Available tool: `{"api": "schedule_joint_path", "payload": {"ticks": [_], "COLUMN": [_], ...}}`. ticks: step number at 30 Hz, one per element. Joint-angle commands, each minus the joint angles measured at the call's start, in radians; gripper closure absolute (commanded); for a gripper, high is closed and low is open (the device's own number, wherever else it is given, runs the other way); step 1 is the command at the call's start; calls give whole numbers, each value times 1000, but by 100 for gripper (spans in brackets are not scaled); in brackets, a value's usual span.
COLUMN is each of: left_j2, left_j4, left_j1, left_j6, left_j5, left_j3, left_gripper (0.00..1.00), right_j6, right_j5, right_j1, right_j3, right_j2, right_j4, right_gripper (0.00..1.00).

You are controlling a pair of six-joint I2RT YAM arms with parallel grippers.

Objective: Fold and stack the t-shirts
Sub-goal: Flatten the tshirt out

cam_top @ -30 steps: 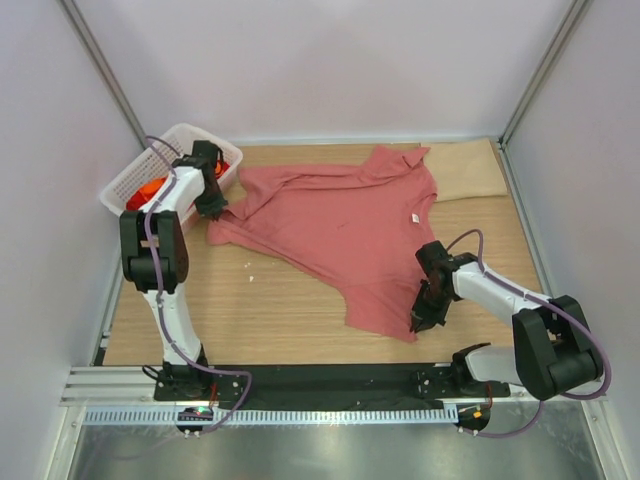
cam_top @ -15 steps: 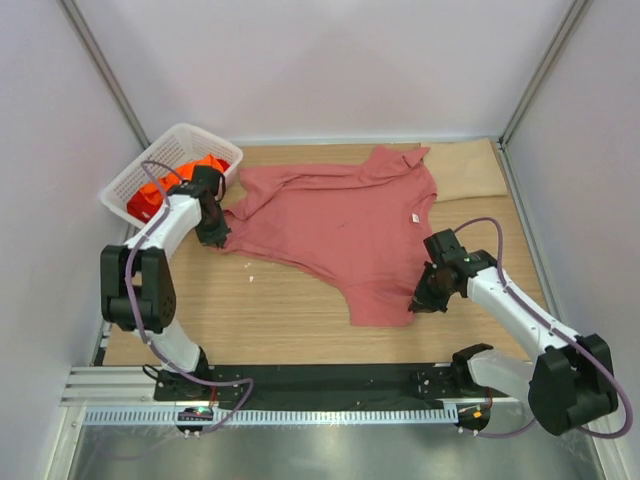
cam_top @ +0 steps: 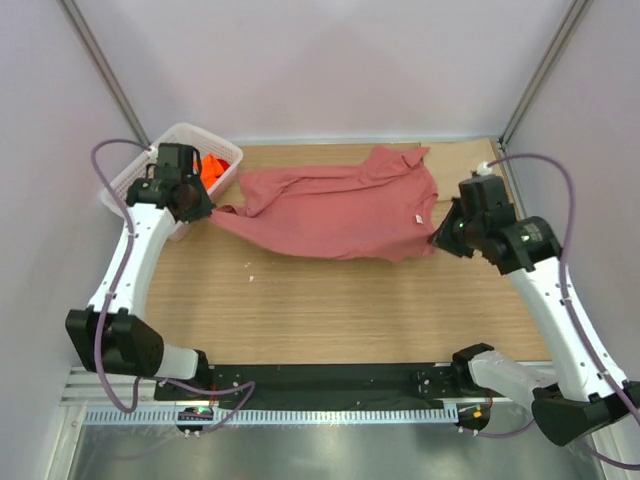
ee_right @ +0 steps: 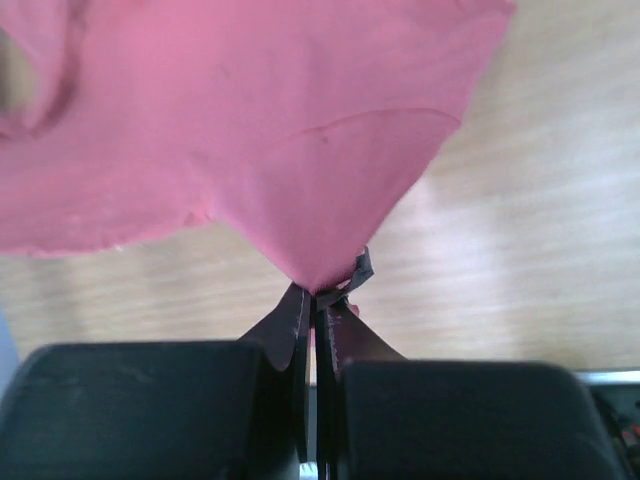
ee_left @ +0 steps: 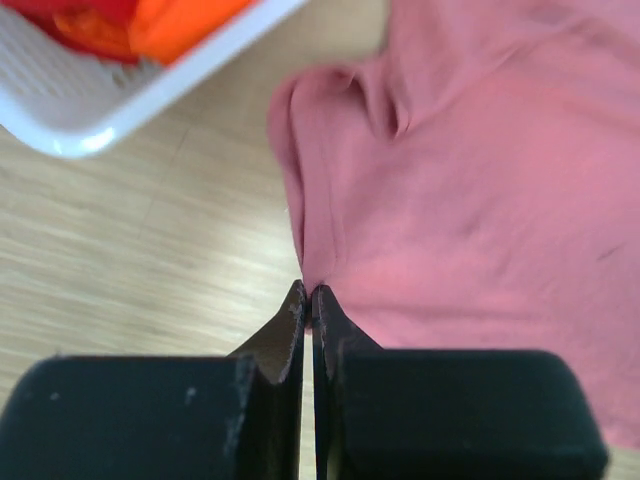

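Observation:
The salmon-pink t-shirt (cam_top: 330, 210) is stretched across the back of the table, its near edge lifted. My left gripper (cam_top: 205, 207) is shut on the shirt's left corner next to the basket; the pinched cloth shows in the left wrist view (ee_left: 470, 190). My right gripper (cam_top: 438, 238) is shut on the shirt's right corner, held above the table; the pink cloth (ee_right: 260, 130) hangs from its tips (ee_right: 315, 292). Orange and red t-shirts (cam_top: 210, 168) lie in the basket, also seen in the left wrist view (ee_left: 150, 22).
The white lattice basket (cam_top: 135, 180) stands at the back left, its rim in the left wrist view (ee_left: 150, 90). A beige cloth (cam_top: 470, 168) lies at the back right. Bare wooden table (cam_top: 320, 310) lies in front of the shirt.
Both grippers have risen and moved back with the shirt's corners. The right one swung from the near hem to the right edge, pulling the near part of the shirt up and back.

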Motion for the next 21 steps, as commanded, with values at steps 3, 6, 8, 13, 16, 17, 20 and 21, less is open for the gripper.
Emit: {"api": "schedule_joint_path", "payload": {"ticks": [3,6,8,13,16,17,20,21], "left_j2": [-97,-97,-76,-117,-195,-217,-306,-350], "left_j4": [-49,-61,-123,-144,-147,-144,-144,-141], "left_j1": [0,0,-1,-15,-15,-16,-39,-44], "left_j6": [-79,-119,-127,-126,-106,-103,-90,-87], "left_j5": [-29,-13,-22,-62,-91,-101,-125,-134], "left_j3": [227,360,484,618,681,690,704,702], "left_gripper": [100,100,100,100,100,100,100,100], "right_j6": [-91,-114,-140,-162,-198,-224,-258,-283], "right_j5": [188,290,320,317,279,261,212,202], "right_j1": [3,2,3,3,2,3,3,2], "right_j3": [387,597,740,912,932,938,1007,1034], "right_j2": [70,106,142,147,90,53,-13,-22], "right_j4": [-146,-186,-198,-188,-148,-140,-116,-116], "right_gripper": [98,98,99,98,98,98,98,98]}}
